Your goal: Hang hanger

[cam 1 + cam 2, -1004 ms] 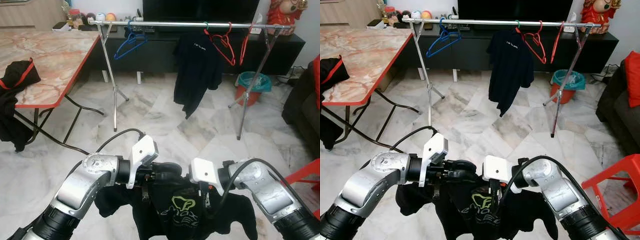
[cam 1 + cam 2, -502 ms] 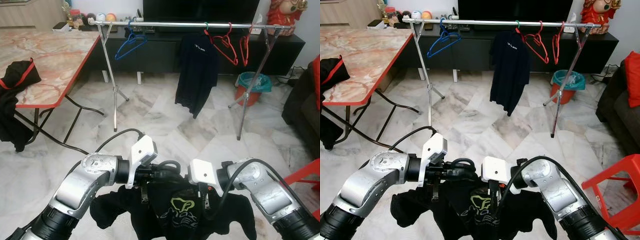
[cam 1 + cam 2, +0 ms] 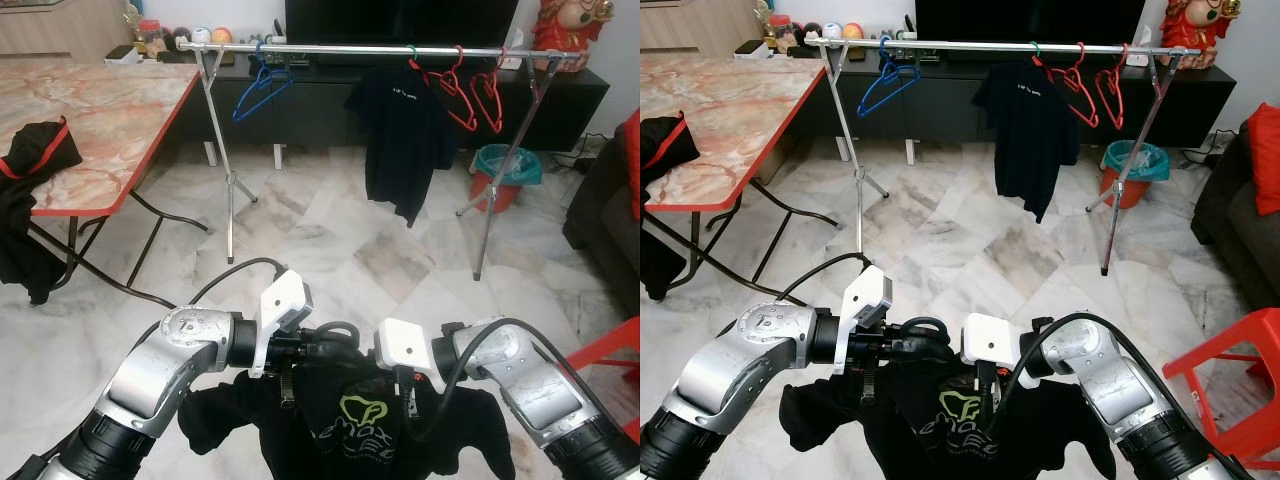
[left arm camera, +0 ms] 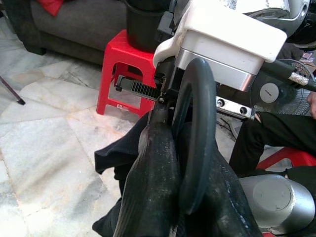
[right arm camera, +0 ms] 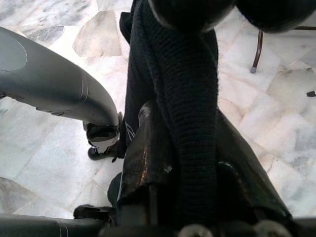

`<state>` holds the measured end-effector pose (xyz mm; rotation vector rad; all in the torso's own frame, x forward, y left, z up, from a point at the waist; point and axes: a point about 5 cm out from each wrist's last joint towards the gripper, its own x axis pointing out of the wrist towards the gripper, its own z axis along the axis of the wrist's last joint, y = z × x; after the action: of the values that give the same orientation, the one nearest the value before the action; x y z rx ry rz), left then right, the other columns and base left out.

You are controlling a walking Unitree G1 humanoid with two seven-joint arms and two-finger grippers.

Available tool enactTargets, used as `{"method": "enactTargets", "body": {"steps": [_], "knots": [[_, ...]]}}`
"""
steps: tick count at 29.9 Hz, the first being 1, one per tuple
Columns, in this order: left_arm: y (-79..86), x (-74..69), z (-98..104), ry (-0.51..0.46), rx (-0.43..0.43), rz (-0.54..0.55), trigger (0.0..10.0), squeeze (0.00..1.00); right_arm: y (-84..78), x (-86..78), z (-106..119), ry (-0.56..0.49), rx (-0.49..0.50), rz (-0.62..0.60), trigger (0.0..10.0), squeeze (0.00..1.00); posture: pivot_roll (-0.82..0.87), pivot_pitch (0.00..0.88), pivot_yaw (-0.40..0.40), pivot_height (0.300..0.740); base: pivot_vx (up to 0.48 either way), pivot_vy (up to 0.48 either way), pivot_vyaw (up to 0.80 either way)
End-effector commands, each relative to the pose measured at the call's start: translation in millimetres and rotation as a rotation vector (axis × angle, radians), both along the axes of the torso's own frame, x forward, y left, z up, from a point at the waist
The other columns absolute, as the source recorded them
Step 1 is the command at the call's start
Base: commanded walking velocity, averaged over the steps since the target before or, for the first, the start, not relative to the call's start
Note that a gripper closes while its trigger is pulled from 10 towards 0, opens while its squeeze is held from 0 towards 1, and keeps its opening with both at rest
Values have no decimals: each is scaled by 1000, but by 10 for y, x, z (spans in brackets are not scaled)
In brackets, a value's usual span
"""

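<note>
Low in front of me hangs a black T-shirt with a green logo [image 3: 365,420] on a dark hanger, held by both arms. My left gripper [image 3: 325,347] is shut on the hanger's curved hook [image 4: 196,133]. My right gripper [image 3: 405,392] is shut on the shirt's black cloth [image 5: 190,123] near the collar. Across the room stands a metal clothes rail [image 3: 370,48]. On it hang a blue hanger [image 3: 258,90], a black shirt [image 3: 405,140] and red hangers [image 3: 470,90].
A marble-topped folding table with a red edge [image 3: 100,120] stands at the left, with black clothes [image 3: 35,160] draped over its corner. A teal and red bin [image 3: 508,170] sits by the rail's right leg. At the right are a dark sofa [image 3: 605,200] and a red stool [image 3: 612,350].
The black shirt and red hangers on the rail have swung to the right. Both grippers keep the same hold on the hanger and shirt.
</note>
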<state>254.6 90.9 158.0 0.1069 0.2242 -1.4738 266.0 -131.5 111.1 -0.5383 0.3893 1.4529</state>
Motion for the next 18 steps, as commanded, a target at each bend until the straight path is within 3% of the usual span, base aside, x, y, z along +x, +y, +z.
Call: {"method": "enactTargets", "body": {"steps": [1, 11, 12, 13, 14, 18], "knots": [[-53, -57, 57, -18, -22, -49, 0, 0, 64, 40, 105, -56, 31, 12, 10000, 1000, -85, 0, -14, 740, 0, 0, 0], [-41, -55, 10, -18, 11, -48, 0, 0, 33, 22, 129, -61, 11, 33, 10000, 1000, -85, 0, -15, 740, 0, 0, 0], [-41, -56, 7, -17, 11, -49, 0, 0, 26, 25, 131, -67, 4, 31, 10000, 224, -85, 0, -15, 740, 0, 0, 0], [-41, -58, 5, -17, 12, -50, 0, 0, 19, 22, 132, -66, 2, 34, 10000, 224, -85, 0, -15, 740, 0, 0, 0], [-41, -61, -4, -16, 18, -52, 0, 0, -6, 15, 134, -63, -10, 42, 10000, 0, -92, 0, -15, 740, 0, 0, 0], [-37, -69, -24, -13, 31, -57, 0, 0, -75, 9, 138, -64, -48, 52, 10000, 0, -92, 0, -15, 740, 0, 0, 0]]}}
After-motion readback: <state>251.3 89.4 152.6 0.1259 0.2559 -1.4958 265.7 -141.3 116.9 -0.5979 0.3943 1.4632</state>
